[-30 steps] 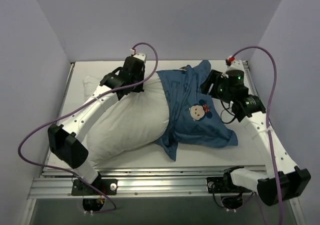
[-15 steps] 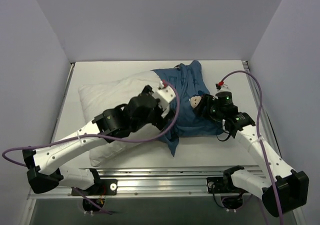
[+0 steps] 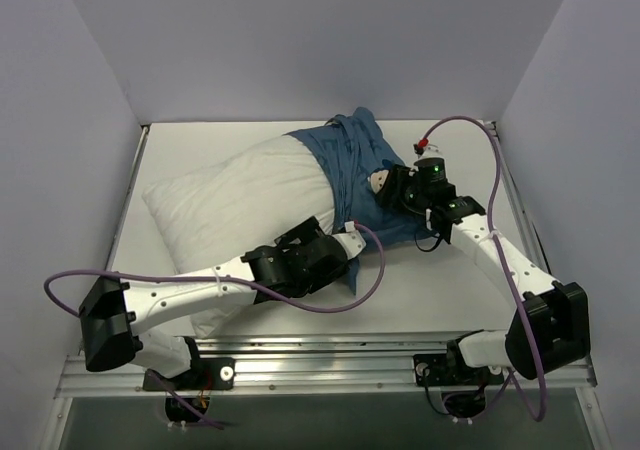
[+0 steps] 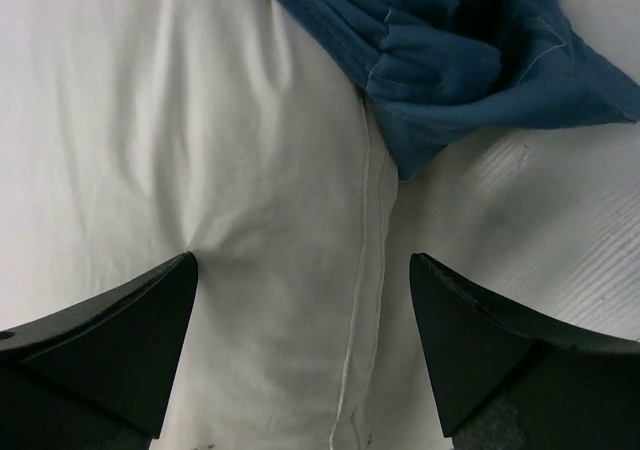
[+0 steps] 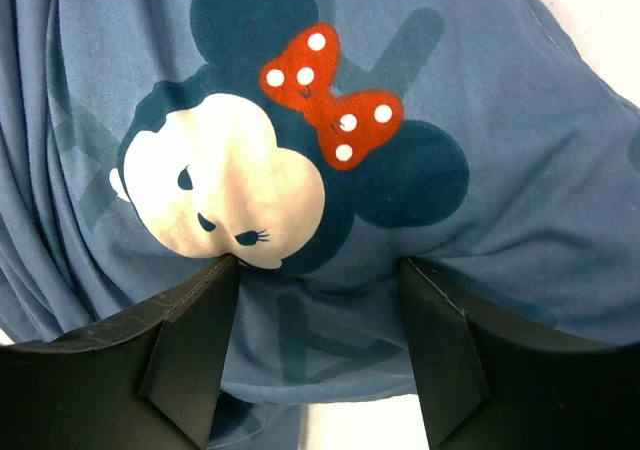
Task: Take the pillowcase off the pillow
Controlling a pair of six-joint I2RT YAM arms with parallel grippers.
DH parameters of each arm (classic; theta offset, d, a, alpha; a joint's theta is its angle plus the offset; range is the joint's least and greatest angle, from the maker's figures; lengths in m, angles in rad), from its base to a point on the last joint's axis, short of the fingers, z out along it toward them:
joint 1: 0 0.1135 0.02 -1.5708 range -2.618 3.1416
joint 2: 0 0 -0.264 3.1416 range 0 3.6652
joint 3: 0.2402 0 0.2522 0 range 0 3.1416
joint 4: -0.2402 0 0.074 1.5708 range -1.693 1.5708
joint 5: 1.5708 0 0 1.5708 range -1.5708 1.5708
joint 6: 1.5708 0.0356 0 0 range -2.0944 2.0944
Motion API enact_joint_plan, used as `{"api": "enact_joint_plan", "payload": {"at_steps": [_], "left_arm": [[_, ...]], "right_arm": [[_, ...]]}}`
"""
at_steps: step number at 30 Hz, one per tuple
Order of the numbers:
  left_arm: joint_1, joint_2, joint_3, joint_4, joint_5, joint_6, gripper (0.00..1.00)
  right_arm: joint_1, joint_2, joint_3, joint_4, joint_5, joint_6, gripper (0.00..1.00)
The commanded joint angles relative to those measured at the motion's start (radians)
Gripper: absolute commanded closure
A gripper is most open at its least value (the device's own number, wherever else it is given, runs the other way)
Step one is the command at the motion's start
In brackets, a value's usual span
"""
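The white pillow lies slantwise across the table, its right end still inside the bunched dark-blue pillowcase. My left gripper hovers open at the pillow's near edge, beside the case's hem. In the left wrist view its fingers straddle the pillow seam with nothing between them, and the pillowcase lies just ahead. My right gripper presses on the case next to the mouse face. In the right wrist view its jaws are part open around a thick bulge of pillowcase below the red bow.
Grey walls close in the white table on three sides. A metal rail runs along the near edge by the arm bases. Purple cables loop off both arms; the left one trails over the pillow's near side.
My left gripper opened and swung from the pillow's far side to its near edge. The right gripper moved down and left with the pillowcase. The pillow's left end shifted a little toward the front.
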Motion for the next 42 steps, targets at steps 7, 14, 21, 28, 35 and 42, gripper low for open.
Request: {"api": "enact_joint_plan", "payload": {"at_steps": [7,14,21,28,35,42], "left_arm": [[0.003,0.191,-0.011,0.174,-0.102,0.001,0.05],[0.028,0.311,0.002,0.180,-0.151,-0.074,0.34],[0.054,0.300,0.031,0.146,-0.111,-0.115,0.98],[0.064,0.152,0.177,0.028,0.035,-0.188,0.98],[0.080,0.058,0.294,-0.078,0.047,-0.212,0.98],[0.080,0.020,0.303,-0.116,0.059,-0.240,0.98]], "right_arm": [[0.011,-0.031,0.003,0.013,-0.066,-0.031,0.36],[0.015,-0.213,-0.055,-0.070,-0.038,-0.056,0.35],[0.017,-0.316,-0.123,-0.117,-0.055,-0.056,0.35],[0.052,-0.379,-0.129,-0.119,-0.087,-0.099,0.35],[0.161,-0.330,-0.164,-0.056,-0.089,-0.087,0.30],[0.242,-0.244,-0.129,-0.021,0.095,-0.027,0.24]]}}
